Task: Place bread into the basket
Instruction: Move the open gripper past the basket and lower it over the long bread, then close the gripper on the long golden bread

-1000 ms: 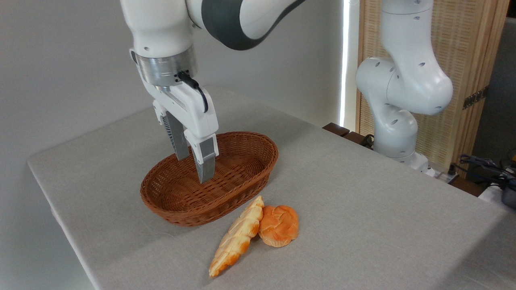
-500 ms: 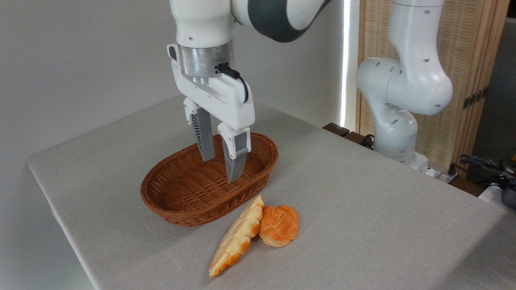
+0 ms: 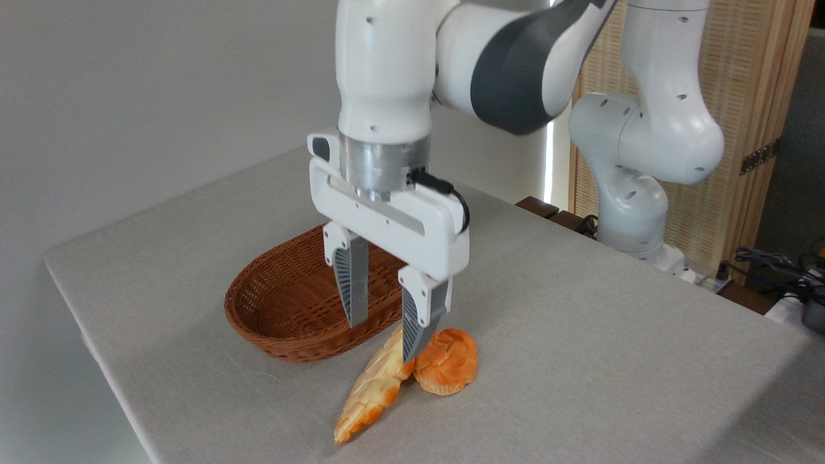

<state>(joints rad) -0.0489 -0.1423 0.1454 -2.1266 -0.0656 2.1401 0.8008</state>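
Bread (image 3: 374, 390) is seen lying on the surface beside the basket (image 3: 283, 303), touching a round bun (image 3: 446, 361); jaws are held open above its upper end; probably light and rigid, best gripped mid-length.

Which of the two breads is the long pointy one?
The braided loaf, lying on the left beside the basket. It is long, tapered and pale-seamed. The round bun touching it on the right is short, knotted and darker orange.
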